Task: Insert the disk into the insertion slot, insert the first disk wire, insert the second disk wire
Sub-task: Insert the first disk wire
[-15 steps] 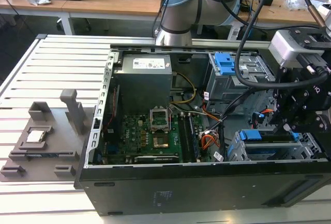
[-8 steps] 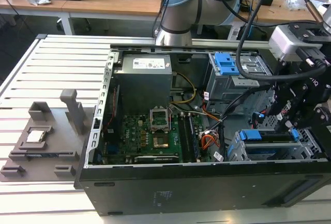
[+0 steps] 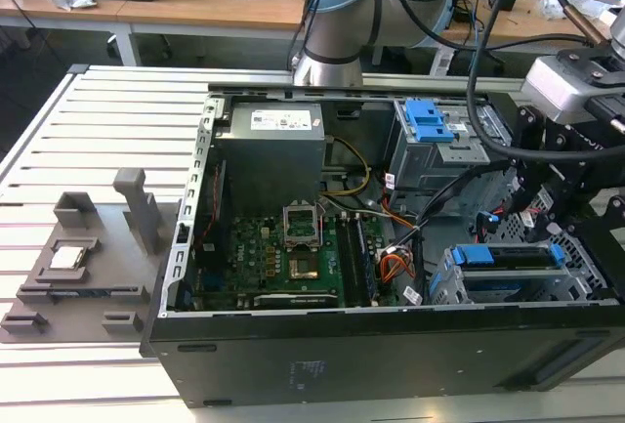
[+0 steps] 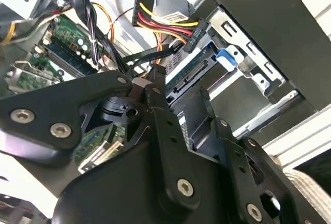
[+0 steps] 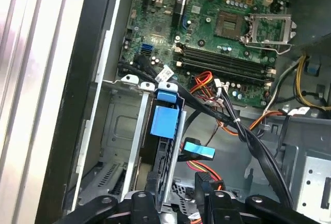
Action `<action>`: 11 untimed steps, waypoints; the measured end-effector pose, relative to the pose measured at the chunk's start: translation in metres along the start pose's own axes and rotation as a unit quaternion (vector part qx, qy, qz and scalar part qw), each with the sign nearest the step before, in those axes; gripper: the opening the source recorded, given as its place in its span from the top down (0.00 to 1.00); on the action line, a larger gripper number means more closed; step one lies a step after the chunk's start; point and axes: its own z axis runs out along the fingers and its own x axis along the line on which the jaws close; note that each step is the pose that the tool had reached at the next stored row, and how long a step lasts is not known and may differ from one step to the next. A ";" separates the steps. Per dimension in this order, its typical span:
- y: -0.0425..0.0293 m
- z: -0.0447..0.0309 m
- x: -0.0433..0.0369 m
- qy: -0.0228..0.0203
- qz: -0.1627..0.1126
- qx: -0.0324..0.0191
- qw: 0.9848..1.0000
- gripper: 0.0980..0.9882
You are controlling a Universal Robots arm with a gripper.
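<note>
Black gripper (image 4: 179, 88) is hovering low inside the open computer case (image 3: 391, 355), right by the back edge of the disk (image 3: 508, 257). Its fingers (image 4: 158, 92) are standing apart, and I am not seeing anything pinched between them. The disk, in its blue frame, is sitting inside the insertion slot (image 3: 447, 288), the low grey cage at the exterior view's lower right.

I am guessing the job right now is the wires. The first disk wire (image 5: 199, 149) is hanging loose, with its blue plug just beside the cage and not in the disk. The second disk wire (image 4: 168, 26) is lying with its black plug against the disk's back edge. I cannot tell if it is pushed all the way in.

To do this well, a plug should be held squarely, lined up with its socket, and pushed straight in, gently. Many cables are crowding this corner, so nothing should get snagged or tugged.

The exterior view is showing the whole case and where the cage sits, with the arm in front of the disk's back edge. The second wrist view is showing that socket edge up close. The first wrist view is showing the loose blue plug and the green motherboard (image 5: 217, 32).
</note>
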 end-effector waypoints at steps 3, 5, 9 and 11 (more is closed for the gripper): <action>-0.0081 -0.0001 0.0000 0.000 -0.014 0.000 1.000 0.64; -0.0111 -0.0002 -0.0001 0.001 -0.019 0.000 1.000 0.64; -0.0185 0.0000 -0.0009 0.001 -0.037 -0.001 0.999 0.64; -0.0214 0.0002 -0.0015 0.002 -0.044 -0.001 0.999 0.64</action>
